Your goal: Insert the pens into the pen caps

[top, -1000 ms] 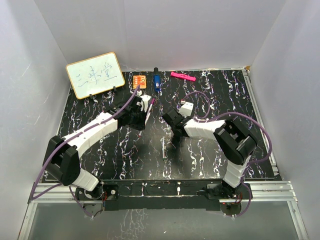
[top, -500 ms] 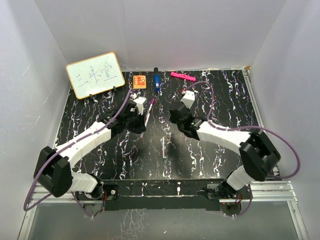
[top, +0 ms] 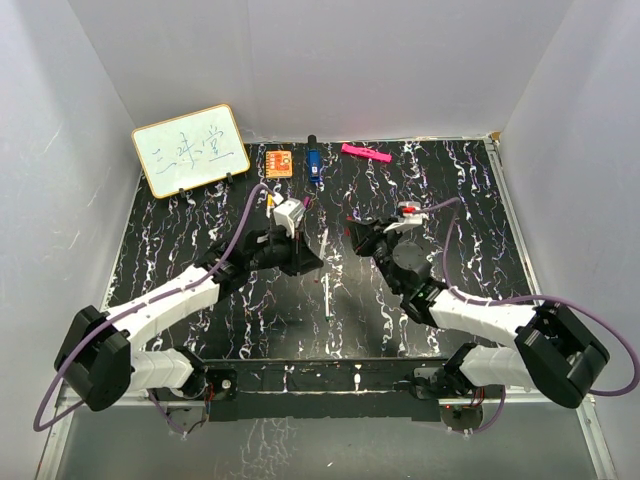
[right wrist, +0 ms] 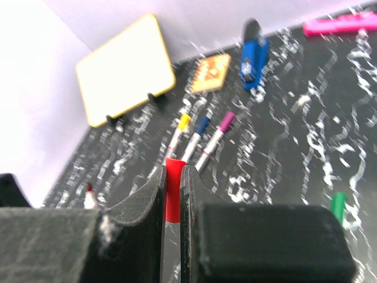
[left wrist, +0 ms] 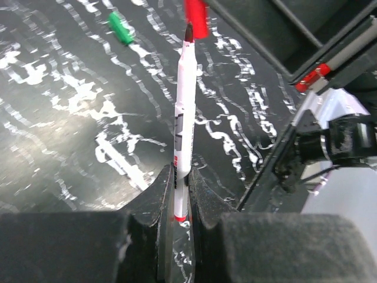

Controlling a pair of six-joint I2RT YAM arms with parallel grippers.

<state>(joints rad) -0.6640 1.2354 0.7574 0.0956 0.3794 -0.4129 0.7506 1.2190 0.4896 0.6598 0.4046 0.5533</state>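
White walls box in a black, white-veined table [top: 470, 200]. Over the last second both arms have swung inward and risen, so they now face each other over the middle of the table.

The left fingers [left wrist: 154, 199] stand narrow, clamped on the lower barrel of the red pen [left wrist: 184, 118], which points away from the wrist. The right fingers [right wrist: 147, 197] are just as narrow, pinching the red cap [right wrist: 171, 187]. From the left wrist, the pen's tip is still a little short of the cap's mouth and roughly in line with it. I judge the aligning to be the step in hand, with the push to seat this pair still to come.

3 pens [right wrist: 197, 134] with yellow, blue and purple ends lie side by side near the whiteboard [right wrist: 126, 65]. A green cap [left wrist: 121, 28] lies loose on the table. 1 more pen [top: 328, 295] lies between the arms.

The right wrist view is blurred. It does not show whether the 3 coloured ends are bare tips or caps already on. From above, the left arm mostly covers those pens, and the lone pen shows a white barrel with a green end.
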